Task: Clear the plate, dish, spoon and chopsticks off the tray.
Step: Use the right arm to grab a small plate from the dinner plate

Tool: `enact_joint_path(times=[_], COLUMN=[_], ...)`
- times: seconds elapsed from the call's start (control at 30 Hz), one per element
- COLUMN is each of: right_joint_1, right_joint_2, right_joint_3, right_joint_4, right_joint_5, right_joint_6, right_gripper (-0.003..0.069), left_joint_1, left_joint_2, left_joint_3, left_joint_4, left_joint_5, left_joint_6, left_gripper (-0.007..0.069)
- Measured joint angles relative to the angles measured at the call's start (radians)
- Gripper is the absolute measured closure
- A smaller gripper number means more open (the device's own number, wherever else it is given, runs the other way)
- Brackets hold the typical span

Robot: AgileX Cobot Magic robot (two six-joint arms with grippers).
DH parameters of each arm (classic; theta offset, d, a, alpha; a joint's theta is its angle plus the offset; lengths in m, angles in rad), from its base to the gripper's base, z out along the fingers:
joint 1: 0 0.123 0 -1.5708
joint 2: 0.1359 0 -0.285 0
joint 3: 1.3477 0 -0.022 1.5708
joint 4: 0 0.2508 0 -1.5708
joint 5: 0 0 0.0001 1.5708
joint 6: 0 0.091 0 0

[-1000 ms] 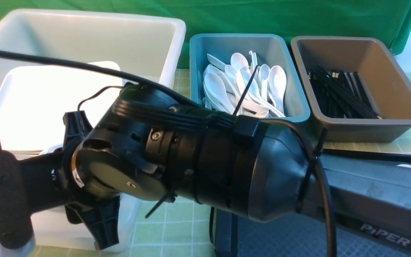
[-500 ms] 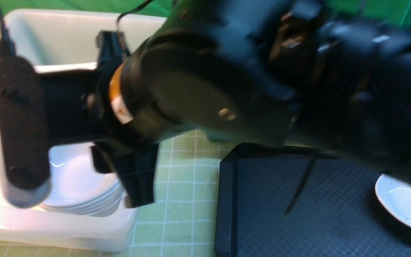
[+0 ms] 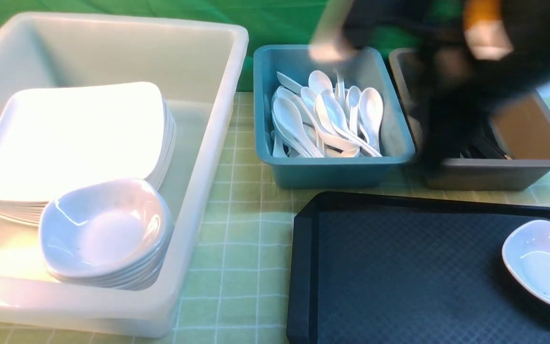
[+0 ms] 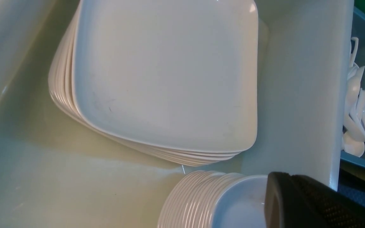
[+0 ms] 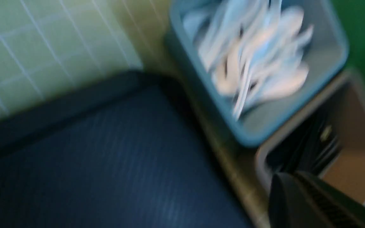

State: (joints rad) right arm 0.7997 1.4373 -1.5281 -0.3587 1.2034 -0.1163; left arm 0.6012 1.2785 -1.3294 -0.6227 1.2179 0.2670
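Observation:
The black tray (image 3: 399,277) holds one small white dish (image 3: 542,263) at its right edge. No plate, spoon or chopsticks show on the visible part of the tray. A stack of large white plates (image 3: 74,134) lies in the white bin (image 3: 208,157). My right arm (image 3: 475,71) is a dark blur high over the brown bin (image 3: 533,162). In the right wrist view only one finger (image 5: 312,202) shows, above the brown bin's corner. In the left wrist view one finger (image 4: 306,202) hangs over the stacked small dishes (image 4: 227,202), next to the plates (image 4: 163,72).
A stack of small deep dishes (image 3: 108,234) sits in the white bin in front of the plates. The blue bin (image 3: 332,169) holds several white spoons. The brown bin holds black chopsticks, mostly hidden by the arm. A green checked cloth (image 3: 246,215) covers the table.
The arm that stretched across the view over the white bin has lifted and swung right, to above the brown bin. The bins and tray are uncovered.

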Motion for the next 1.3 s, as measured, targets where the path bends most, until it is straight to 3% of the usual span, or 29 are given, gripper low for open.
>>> enact_joint_path(times=[0.03,0.13,0.27,0.47,0.6,0.83,1.0,1.07,1.17,1.3], right_joint_1=[-0.111,-0.296,-0.431,-0.463,-0.463,-0.463,-0.463,-0.463,-0.465,-0.463], right_joint_2=[-0.039,-0.064,-0.033,0.067,0.158,0.279,0.319,0.321,0.321,0.293], right_joint_3=[0.089,0.261,0.462,0.587,0.595,0.595,0.595,0.595,0.595,0.578], right_joint_4=[0.075,0.178,0.222,0.209,0.14,-0.018,-0.055,-0.062,-0.078,-0.076], right_joint_5=[0.004,-0.008,-0.131,-0.286,-0.332,-0.366,-0.369,-0.37,-0.363,-0.327], right_joint_6=[0.01,0.016,0.02,0.02,0.02,0.084,0.116,0.123,0.127,0.133], right_gripper=[0.0658,0.063,0.0517,0.033,0.0301,0.0299,0.0309,0.0366,0.0543,0.0582], left_joint_1=[0.0,0.0,0.0,0.0,0.0,0.0,0.0,0.0,0.0,0.0], left_joint_2=[0.0,0.0,0.0,0.0,0.0,0.0,0.0,0.0,0.0,0.0], left_joint_3=[0.0,0.0,0.0,0.0,0.0,0.0,0.0,0.0,0.0,0.0], left_joint_4=[0.0,0.0,0.0,-0.009,-0.011,-0.012,-0.012,-0.012,-0.015,-0.015], left_joint_5=[0.0,0.0,0.0,0.0,0.0,0.0,0.0,0.0,0.0,0.0], left_joint_6=[0.0,0.0,0.0,0.0,0.011,0.018,0.018,0.018,0.018,0.019], left_gripper=[0.0624,0.0624,0.0624,0.0624,0.0624,0.0624,0.0624,0.0624,0.0624,0.0624])
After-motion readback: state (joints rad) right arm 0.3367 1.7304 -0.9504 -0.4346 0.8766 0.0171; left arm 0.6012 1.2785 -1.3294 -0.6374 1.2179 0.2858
